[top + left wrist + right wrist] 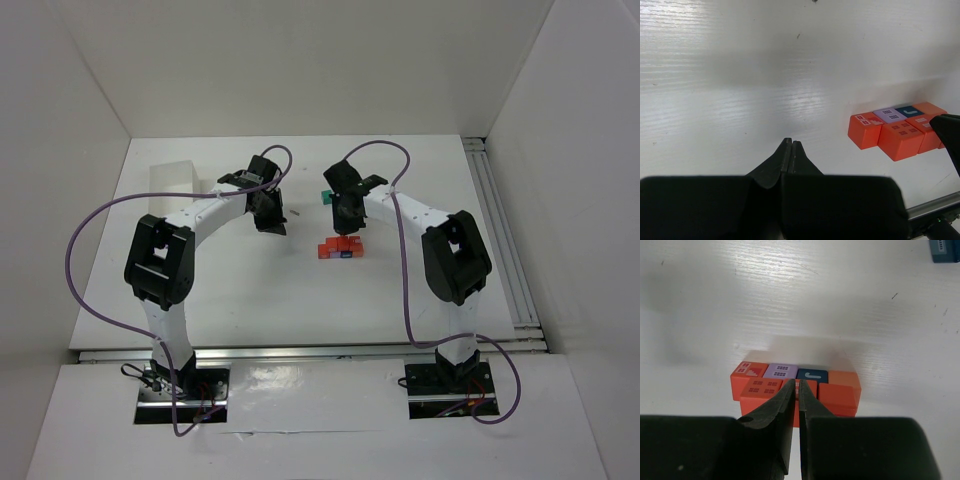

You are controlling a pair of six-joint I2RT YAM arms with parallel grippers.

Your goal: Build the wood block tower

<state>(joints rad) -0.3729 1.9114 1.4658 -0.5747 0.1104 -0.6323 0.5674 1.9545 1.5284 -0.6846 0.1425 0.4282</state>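
Nearest the arm bases, the tower is a low cluster of wood blocks on the white table, a little right of centre. Its long axis runs left to right, parallel to the near edge.

In the right wrist view its far row reads, left to right:
- a red cube printed with small window-like squares
- a purple cube with a grid of dots
- a dark blue cube with a white hook-shaped mark
- a plain orange cube

There are no letters or words that can be read. A second row of red-orange cubes lies on the camera's side; whether it sits on the table or on other cubes cannot be told.

The right gripper hangs directly over that second row. Its fingers are pressed almost together with only a hairline gap, and nothing shows clamped between them.

The left gripper is off to the left, well apart from the cluster. It is clenched tip to tip, holds nothing, and is above bare table.

Farther back, a teal cube lies alone on the table just beyond the right gripper. Its top carries a pale label too small to read.

Farthest, at the back left, stands the white tray — faint against the table, and what it holds cannot be made out.
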